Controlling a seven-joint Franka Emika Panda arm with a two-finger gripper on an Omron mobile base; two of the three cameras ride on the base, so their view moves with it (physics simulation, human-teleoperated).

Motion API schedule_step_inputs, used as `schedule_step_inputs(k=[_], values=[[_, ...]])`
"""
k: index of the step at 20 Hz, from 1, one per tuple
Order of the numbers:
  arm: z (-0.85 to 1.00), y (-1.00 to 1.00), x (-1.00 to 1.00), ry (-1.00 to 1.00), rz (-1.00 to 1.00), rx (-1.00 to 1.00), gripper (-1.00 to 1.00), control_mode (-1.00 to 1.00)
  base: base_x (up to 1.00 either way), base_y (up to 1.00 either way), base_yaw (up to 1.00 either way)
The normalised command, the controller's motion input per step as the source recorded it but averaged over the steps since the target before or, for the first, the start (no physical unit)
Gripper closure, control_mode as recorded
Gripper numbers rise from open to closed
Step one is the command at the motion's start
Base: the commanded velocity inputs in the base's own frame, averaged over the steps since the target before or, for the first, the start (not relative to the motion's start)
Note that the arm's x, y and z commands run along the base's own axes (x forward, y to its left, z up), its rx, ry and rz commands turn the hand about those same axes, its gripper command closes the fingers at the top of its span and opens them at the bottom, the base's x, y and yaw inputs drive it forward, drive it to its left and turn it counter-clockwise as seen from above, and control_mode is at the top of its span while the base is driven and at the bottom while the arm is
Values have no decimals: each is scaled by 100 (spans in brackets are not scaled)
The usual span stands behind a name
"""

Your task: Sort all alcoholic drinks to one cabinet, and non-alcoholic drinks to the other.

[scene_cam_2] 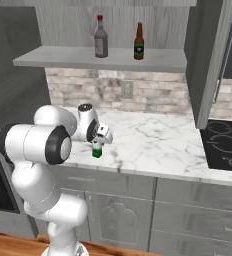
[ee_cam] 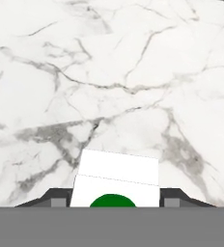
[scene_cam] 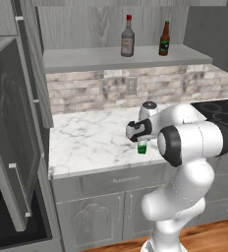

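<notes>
ok so arm's folded up tight in front of me rn. Elbow joint is the big white + dark lump closest to the cams, forearm reaches fwd over the marble counter (scene_cam: 86,142) and the wrist bends so the hand points straight down at it. Gripper (scene_cam: 142,145) sits low, just above the countertop, near the front edge.

Between the fingers is the green and white carton (scene_cam_2: 96,149). In both base views it stands upright on the marble w/ the hand right on top of it. Hand cam looks down on its white top w/ a green round patch at the near edge, and a dark fingertip (ee_cam: 53,197) sits tight against each side of it. So jaws are narrowed down onto the carton, pads touching both sides afaict. Carton's base looks like it's on the counter, can't tell for sure from these angles.

Rel to the gripper: well above and behind it is the long grey shelf (scene_cam: 86,59) of the wide wall cabinet, and both bottles are up there, apart from each other. Clear-grey bottle w/ red cap (scene_cam: 128,38) is nearly straight up-and-back from the hand, the slimmer brown bottle (scene_cam: 164,40) further to the right. Black cooktop (scene_cam_2: 225,145) is off to the gripper's right on the same counter level. To its left, the tall oven unit w/ its door (scene_cam: 13,147) swung open.
</notes>
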Motion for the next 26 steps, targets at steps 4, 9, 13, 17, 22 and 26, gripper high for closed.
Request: schedule_step_inputs(k=[4,9,13,17,22,26], values=[[0,0,-8,-6,3,0,100,-100,0,0,0],[24,0,-15,-13,7,0,100,-100,0,0,0],[41,0,-19,-7,6,0,100,-100,0,0,0],[44,-1,-20,-5,5,0,100,-100,0,0,0],[44,-3,-24,0,4,-2,100,-100,0,0,0],[36,-1,-32,0,3,-4,100,-100,0,0,0]])
